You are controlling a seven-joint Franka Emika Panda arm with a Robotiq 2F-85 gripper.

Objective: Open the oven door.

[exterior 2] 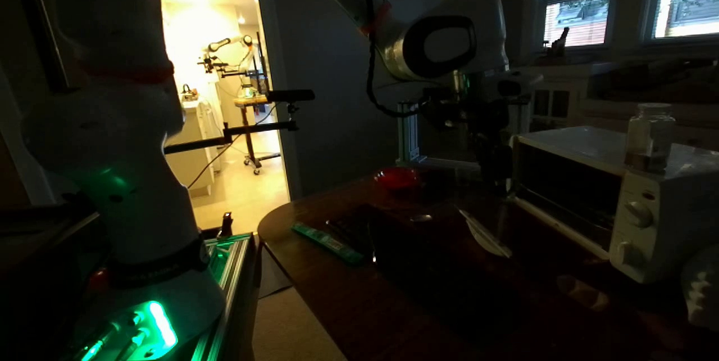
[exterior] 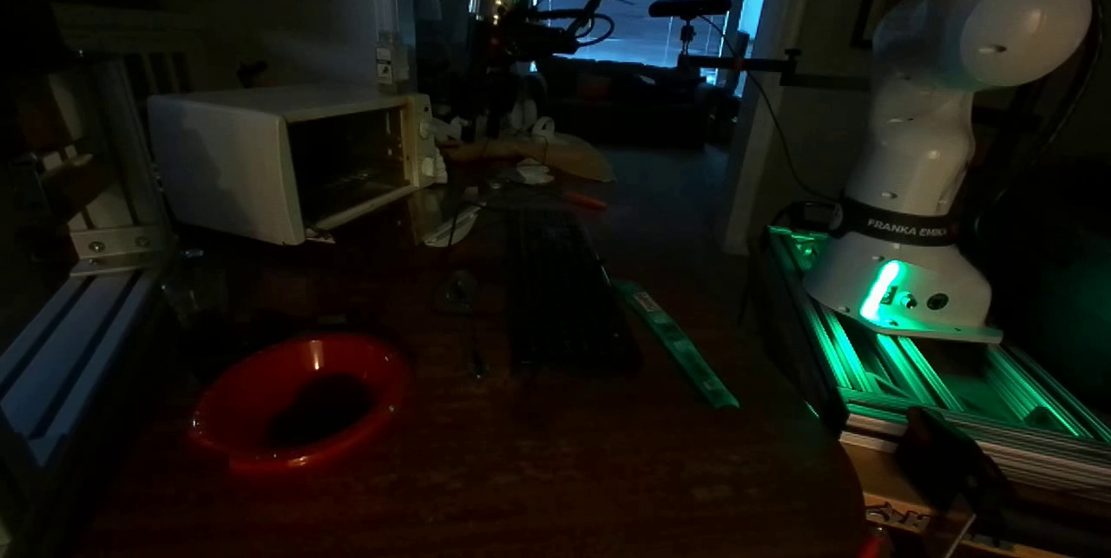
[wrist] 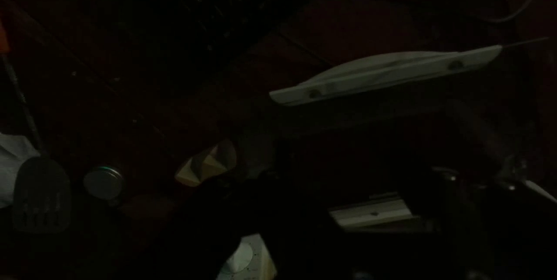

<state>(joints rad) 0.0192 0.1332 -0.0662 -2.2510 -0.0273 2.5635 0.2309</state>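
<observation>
The white oven [exterior: 221, 163] stands at the back left in an exterior view and at the right in an exterior view [exterior 2: 646, 220]. Its dark cavity is exposed. The oven door [wrist: 385, 75] is lowered, its pale handle edge out over the table and its dark window hard to see in the wrist view. The pale edge also shows in both exterior views [exterior: 451, 226] [exterior 2: 484, 234]. My gripper [exterior 2: 495, 167] points down in front of the oven opening, above the lowered door. In the wrist view the dark fingers [wrist: 348, 175] look apart, with the oven's pale sill visible between them.
A red bowl [exterior: 299, 402], a dark keyboard [exterior: 568, 298] and a green strip [exterior: 681, 345] lie on the table. A glass jar [exterior 2: 650, 136] stands on the oven. A slotted spatula [wrist: 41, 197] and a round lid [wrist: 103, 183] lie near the oven. The scene is very dark.
</observation>
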